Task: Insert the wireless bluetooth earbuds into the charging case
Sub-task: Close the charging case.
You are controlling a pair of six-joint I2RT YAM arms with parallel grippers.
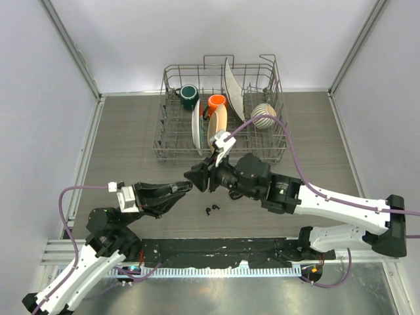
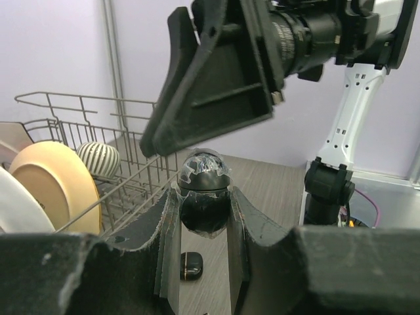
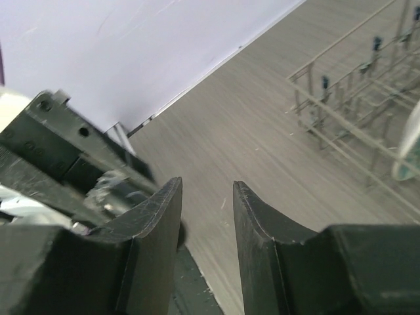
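Note:
My left gripper (image 1: 186, 188) (image 2: 203, 195) is shut on the charging case (image 2: 204, 172), a glossy black rounded shell with torn clear film at its seam, held above the table. Two tiny black earbuds (image 1: 212, 210) lie on the wooden table just right of and nearer than the left fingertips. A small glossy black piece with a thin gold line (image 2: 191, 265) lies on the table under the right gripper; I cannot tell what it is. My right gripper (image 1: 197, 177) (image 3: 207, 191) is open and empty, tip to tip with the left one, and one of its fingers (image 2: 216, 92) hangs over the case.
A wire dish rack (image 1: 172, 152) stands at the back with a green mug (image 1: 189, 96), an orange mug (image 1: 217, 102), plates and a striped bowl (image 1: 264, 114). A black mat (image 1: 216, 252) runs along the near edge. White walls close in both sides.

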